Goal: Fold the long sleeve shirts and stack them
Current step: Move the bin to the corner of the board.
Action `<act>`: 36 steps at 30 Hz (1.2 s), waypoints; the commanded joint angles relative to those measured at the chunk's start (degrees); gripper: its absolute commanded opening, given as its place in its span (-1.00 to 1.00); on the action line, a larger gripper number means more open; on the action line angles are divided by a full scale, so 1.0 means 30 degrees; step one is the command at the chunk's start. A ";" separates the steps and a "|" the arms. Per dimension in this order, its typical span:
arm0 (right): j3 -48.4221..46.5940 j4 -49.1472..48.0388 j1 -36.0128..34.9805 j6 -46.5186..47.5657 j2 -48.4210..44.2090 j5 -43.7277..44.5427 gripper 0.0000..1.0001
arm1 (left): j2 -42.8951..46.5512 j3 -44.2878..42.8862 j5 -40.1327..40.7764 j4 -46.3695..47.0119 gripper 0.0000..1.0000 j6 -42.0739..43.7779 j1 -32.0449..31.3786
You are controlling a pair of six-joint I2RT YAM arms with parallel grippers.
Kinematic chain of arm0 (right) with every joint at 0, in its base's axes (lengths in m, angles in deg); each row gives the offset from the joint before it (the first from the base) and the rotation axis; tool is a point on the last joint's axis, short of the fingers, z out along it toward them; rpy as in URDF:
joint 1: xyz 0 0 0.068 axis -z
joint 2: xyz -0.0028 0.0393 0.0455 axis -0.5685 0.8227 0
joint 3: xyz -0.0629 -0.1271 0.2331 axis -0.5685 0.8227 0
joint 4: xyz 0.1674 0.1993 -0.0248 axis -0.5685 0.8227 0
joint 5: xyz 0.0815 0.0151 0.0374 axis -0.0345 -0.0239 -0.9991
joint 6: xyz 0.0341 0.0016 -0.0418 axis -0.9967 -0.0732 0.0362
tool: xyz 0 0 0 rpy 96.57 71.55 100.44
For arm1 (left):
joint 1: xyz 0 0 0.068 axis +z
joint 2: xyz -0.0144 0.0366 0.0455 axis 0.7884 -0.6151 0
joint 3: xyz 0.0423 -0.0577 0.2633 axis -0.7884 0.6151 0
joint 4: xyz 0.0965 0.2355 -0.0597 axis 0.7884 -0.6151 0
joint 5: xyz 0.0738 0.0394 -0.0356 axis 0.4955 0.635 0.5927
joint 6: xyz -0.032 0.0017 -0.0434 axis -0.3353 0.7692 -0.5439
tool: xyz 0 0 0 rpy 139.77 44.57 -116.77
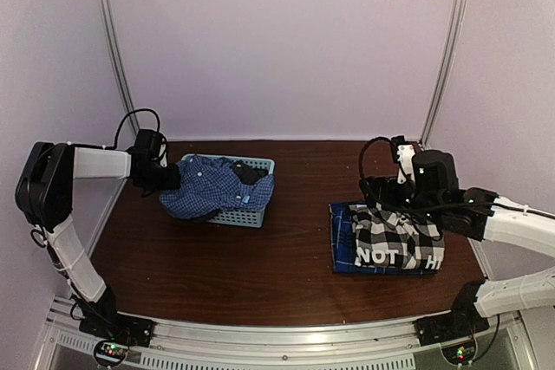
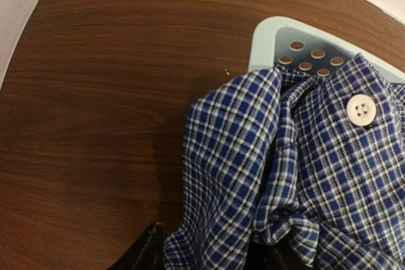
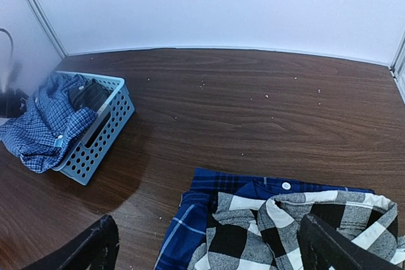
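Left gripper [image 1: 165,181] sits at the 9 o'clock rim of the basket [image 1: 253,211]. In the left wrist view its jaws are narrowed around a bunch of the blue fine-check shirt [image 2: 266,181], so it is judged to be holding that cloth. Right gripper [image 3: 215,248] hangs over the stack with its jaws spread wide and nothing between them.

Reference: top view, 12 o'clock at the far wall.

Status of the work:

1. Darker blue plaid shirt [image 1: 341,244]: folded flat on the table [image 1: 260,275] at about 4 o'clock. It forms the bottom layer of the stack.
2. Black-and-white plaid shirt [image 1: 395,236]: lies on top of the darker blue one, white lettering facing up. The collar end, toward 12 o'clock, looks somewhat rumpled in the right wrist view. The fold is judged complete, or nearly so.
3. Blue fine-check shirt: unfolded. It sits in the basket at about 10 o'clock and spills over the 9 o'clock rim onto the table. A white button [image 2: 361,109] faces up.

A dark item [image 1: 251,174] shows inside the basket toward 3 o'clock of the blue cloth. Whether it is another garment cannot be told.

Assessment: two of the three visible shirts are in place, so roughly two thirds of the task is done. Remaining work is to draw the blue fine-check shirt out of the basket, spread it, fold it and set it on the stack.
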 commanded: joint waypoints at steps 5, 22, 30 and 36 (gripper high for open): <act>0.0441 -0.0452 0.0023 -0.0687 0.0122 -0.0402 1.00 | -0.1606 -0.1424 -0.0061 0.0403 -0.41 0.0608 -0.0029; 0.0477 -0.0173 0.0026 -0.0267 0.1011 0.0216 1.00 | -0.5084 -0.8697 0.1282 -0.4659 -0.99 0.5459 0.5243; 0.0872 -0.1407 -0.0026 -0.0666 0.2351 -0.2654 1.00 | -0.7121 -1.1558 0.2745 -0.7026 -0.95 0.8877 0.8276; -0.0436 -0.1464 -0.1716 -0.1225 0.5110 -0.3089 1.00 | -0.9447 -1.3594 0.2437 -0.7151 -0.82 0.8904 0.8921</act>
